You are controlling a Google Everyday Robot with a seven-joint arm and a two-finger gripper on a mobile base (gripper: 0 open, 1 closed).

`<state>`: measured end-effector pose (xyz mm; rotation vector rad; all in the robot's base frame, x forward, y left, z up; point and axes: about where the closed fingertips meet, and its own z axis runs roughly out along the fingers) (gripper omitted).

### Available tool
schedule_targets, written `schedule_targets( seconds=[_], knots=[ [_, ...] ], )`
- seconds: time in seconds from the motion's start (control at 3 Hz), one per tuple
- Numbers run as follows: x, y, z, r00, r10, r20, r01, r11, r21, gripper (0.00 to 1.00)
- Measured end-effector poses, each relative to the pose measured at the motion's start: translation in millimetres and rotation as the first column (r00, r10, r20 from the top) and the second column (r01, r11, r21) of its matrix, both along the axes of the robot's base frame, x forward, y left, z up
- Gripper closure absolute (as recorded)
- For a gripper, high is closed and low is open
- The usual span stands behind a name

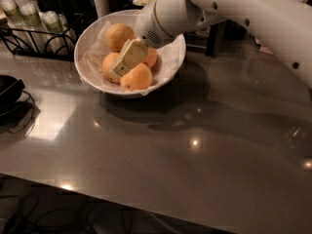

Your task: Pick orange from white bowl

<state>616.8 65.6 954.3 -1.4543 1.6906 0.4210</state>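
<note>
I note the tool inside the white bowl, the paler orange just behind it. Its grip I cannot tell.

Glossy grey desk carried white bowl at back left, black wire rack left of it, small black dish at left edge. Pincer hung inside bowl.
</note>
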Motion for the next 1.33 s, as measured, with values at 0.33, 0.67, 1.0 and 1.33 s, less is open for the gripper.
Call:
schedule_targets(
  seconds=[0.33, 0.67, 1.0, 1.33],
  knots=[
    [8, 7, -1, 0.9993, -0.037, 0.005, 0.036, 0.999, 0.032, 0.00],
    [24, 19, -2, 0.9949, -0.100, 0.014, 0.098, 0.993, 0.071, 0.00],
    [37, 23, -11, 0.9870, -0.160, 0.006, 0.160, 0.984, 0.080, 0.00],
    [46, 24, -13, 0.9778, -0.209, 0.008, 0.208, 0.975, 0.083, 0.00]
  ],
)
